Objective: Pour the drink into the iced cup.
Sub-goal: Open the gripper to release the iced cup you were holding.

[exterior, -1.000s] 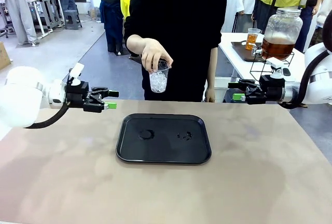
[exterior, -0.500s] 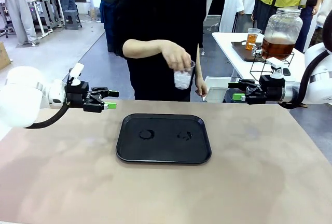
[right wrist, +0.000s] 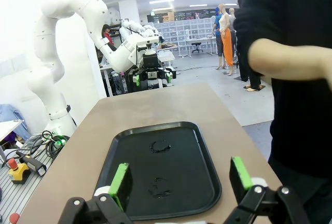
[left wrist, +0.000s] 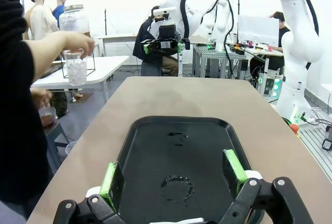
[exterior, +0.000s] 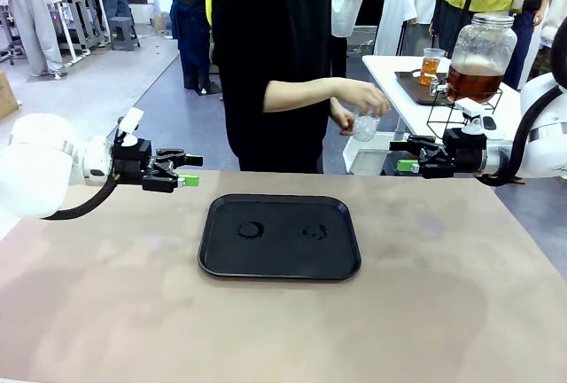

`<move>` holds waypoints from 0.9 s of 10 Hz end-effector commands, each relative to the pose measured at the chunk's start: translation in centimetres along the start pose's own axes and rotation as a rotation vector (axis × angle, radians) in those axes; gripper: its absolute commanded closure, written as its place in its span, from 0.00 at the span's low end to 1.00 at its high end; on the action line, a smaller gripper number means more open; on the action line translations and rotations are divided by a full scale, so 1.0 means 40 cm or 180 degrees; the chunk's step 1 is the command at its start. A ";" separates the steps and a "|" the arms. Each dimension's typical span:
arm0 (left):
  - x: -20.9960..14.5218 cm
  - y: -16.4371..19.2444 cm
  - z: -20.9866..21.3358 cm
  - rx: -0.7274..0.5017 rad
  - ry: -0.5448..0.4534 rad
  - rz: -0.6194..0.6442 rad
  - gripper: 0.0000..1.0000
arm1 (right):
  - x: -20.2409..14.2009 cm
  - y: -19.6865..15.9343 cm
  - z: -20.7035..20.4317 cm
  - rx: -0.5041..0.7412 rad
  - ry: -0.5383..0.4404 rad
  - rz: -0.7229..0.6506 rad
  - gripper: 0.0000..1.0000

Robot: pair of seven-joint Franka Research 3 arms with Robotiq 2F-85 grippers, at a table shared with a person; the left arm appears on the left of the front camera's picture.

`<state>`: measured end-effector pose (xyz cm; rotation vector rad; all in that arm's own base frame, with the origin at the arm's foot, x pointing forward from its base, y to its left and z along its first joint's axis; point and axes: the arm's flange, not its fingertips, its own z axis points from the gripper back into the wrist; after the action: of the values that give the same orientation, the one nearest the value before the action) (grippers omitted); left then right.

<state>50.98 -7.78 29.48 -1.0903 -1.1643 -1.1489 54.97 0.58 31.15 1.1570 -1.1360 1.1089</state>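
Both grippers hang open and empty, so you have nothing in hand yet. Your left gripper (exterior: 182, 170) hovers off the tray's left side, your right gripper (exterior: 409, 156) off its right, each above the table (exterior: 425, 294) with its green pads spread wide and nothing between them.

The cup (exterior: 365, 123) with ice is in the person's hand (exterior: 365, 99), held from above, off the table's far edge and toward the side table at the right. From the left wrist you see it (left wrist: 76, 69) lifted in front of the jar. The drink (exterior: 472, 82), amber-brown, sits in the bottom of the big glass jar (exterior: 480, 50) on a wire stand on that side table, well apart from both grippers.

The tray (exterior: 280, 263) lies bare at the table's middle, with two wet ring marks on it.

You are at the step of getting the drink into the iced cup, but the person is still handling the cup beside the side table. Your next move, I judge, is to hold both arms clear and wait for the cup to reach the tray.
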 end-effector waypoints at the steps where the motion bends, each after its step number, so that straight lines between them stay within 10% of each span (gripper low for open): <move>1: 0.005 0.001 -0.003 0.0014 0.0017 0.0018 0.00 | 0.009 -0.001 0.002 0.0042 0.0012 -0.0036 0.00; 9: 0.005 0.001 -0.003 0.0014 0.0017 0.0018 0.00 | 0.009 -0.001 0.002 0.0042 0.0012 -0.0036 0.00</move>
<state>50.98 -7.78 29.48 -1.0900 -1.1642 -1.1489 54.97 0.58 31.15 1.1570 -1.1360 1.1089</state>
